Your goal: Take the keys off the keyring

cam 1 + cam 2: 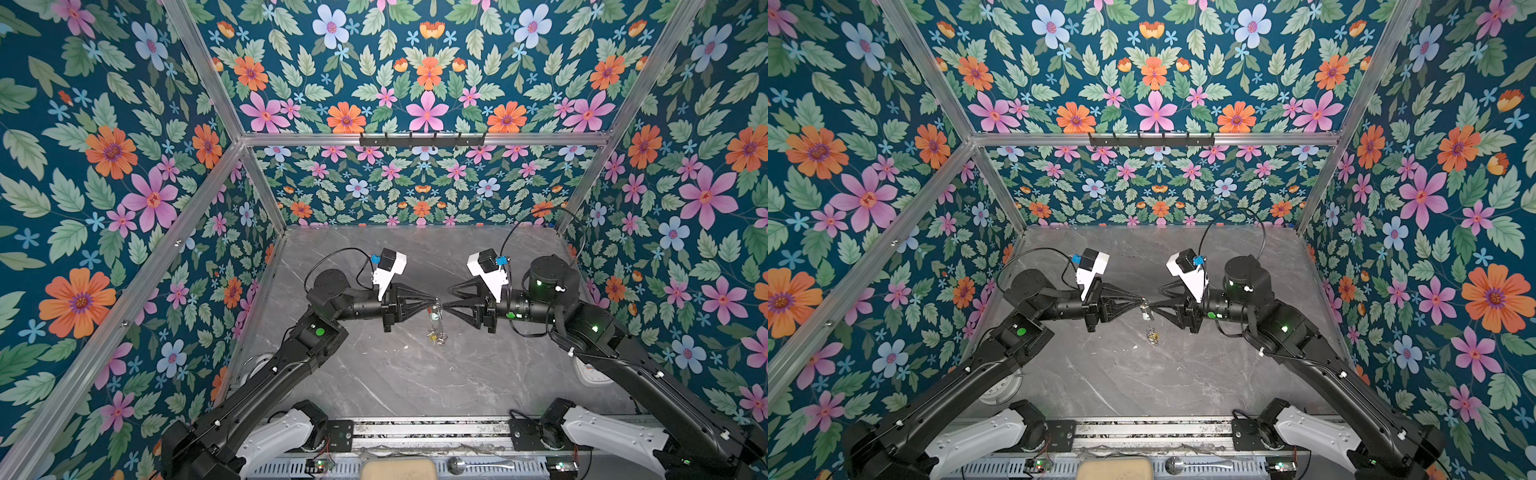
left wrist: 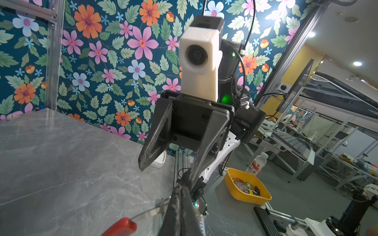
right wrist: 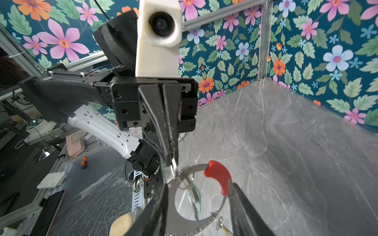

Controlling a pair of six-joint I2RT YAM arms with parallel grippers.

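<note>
Noted left arm (image 1: 257,374) reaching in from near left, over a white dial (image 1: 998,388) at the left edge of the surface (image 1: 395,374).

Found left tool (image 1: 434,300) level above mid-surface, pointing right. Logged it as clenched, tips pinched on the rim of the keyring (image 3: 197,166) near the red section (image 3: 218,175). Confirmed in left wrist view: thin rim running straight into the closed tips, red section just beside them.

Located keyring in the air between the two tools, clear of the surface, hanging down from the pinch point and nearly edge-on in both top views. Saw keys (image 1: 436,330) dangling below it, on the hoop. Picked out a pale tag (image 3: 194,196) hanging inside the hoop from a small ring (image 3: 185,177), and a yellow tag (image 1: 433,337) lowest in the bunch. Cannot count the keys; too small and bunched.

Found right tool (image 1: 447,298) tip to tip with the left one, pointing left. Logged it as released, fingers (image 3: 245,210) spread apart with the hoop spanning the gap between them. Cannot tell whether either finger touches the rim.

Noted right arm (image 1: 623,357) coming in from near right, over a partly hidden white box (image 1: 586,370) at the right edge of the surface.
</note>
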